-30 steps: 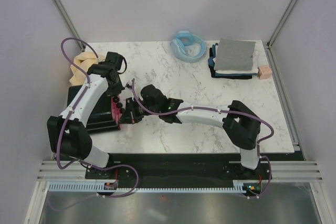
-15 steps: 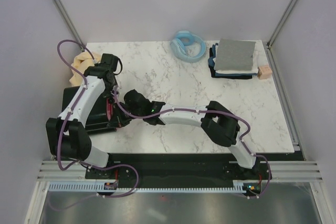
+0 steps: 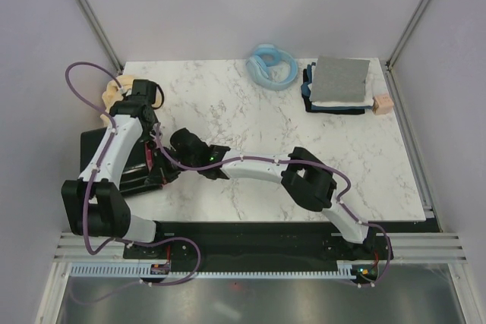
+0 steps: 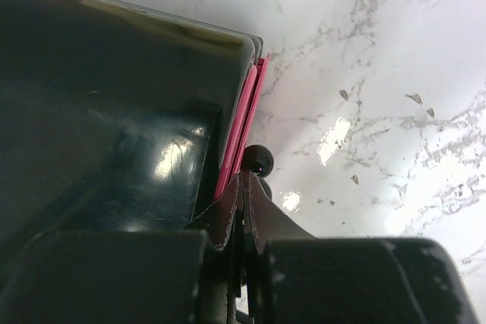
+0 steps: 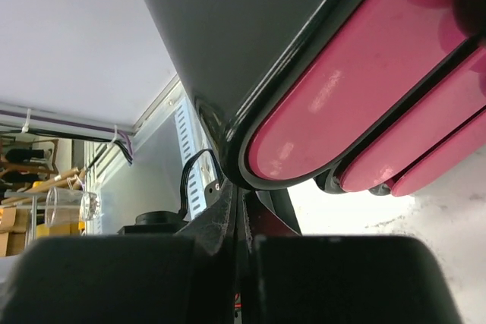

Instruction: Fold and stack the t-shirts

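A folded stack of t-shirts [image 3: 339, 83], grey on top of white and dark navy, lies at the table's back right. The pale cream t-shirt [image 3: 114, 93] is bunched at the back left, partly hidden behind my left arm. Both grippers are at the pink-red side [image 3: 149, 162] of the black box [image 3: 102, 158], far from the folded stack. In the left wrist view my left gripper [image 4: 244, 177] is shut and empty, its tips against the pink edge [image 4: 247, 104] by a black knob [image 4: 258, 158]. My right gripper [image 5: 242, 192] is also shut and empty, its tips under the box's black rim [image 5: 228, 158].
A light blue ring-shaped thing [image 3: 272, 64] lies at the back centre. A small tan block [image 3: 382, 104] sits right of the folded stack. The black box stands at the table's left edge. My right arm [image 3: 258, 166] stretches across the front of the marble top.
Both arms have moved left, and the black box has slid left with them toward the table's edge. The cream t-shirt is more covered by my left arm.
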Controlling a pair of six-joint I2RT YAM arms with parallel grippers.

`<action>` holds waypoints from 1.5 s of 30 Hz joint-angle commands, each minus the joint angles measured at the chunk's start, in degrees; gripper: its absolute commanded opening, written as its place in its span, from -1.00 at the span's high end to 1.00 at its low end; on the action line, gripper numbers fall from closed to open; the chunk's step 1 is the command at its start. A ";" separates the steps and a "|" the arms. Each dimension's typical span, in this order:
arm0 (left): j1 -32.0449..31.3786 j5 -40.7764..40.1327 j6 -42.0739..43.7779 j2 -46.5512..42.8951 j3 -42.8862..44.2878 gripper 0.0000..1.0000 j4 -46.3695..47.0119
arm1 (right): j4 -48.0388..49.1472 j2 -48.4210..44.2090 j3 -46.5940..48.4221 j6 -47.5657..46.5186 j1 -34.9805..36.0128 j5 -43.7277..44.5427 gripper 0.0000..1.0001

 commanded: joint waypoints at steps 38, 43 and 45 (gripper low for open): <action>-7.88 25.04 -7.38 -10.52 15.24 0.22 6.67 | -38.08 -61.54 -33.64 -7.96 -21.15 29.31 0.33; -7.88 26.98 -6.85 -8.83 14.19 0.23 6.58 | -37.90 -61.26 -34.60 -6.39 -21.24 29.31 0.33; -7.96 26.37 -6.59 -9.71 13.14 0.21 6.76 | -38.07 -61.62 -34.60 -6.99 -21.59 30.45 0.32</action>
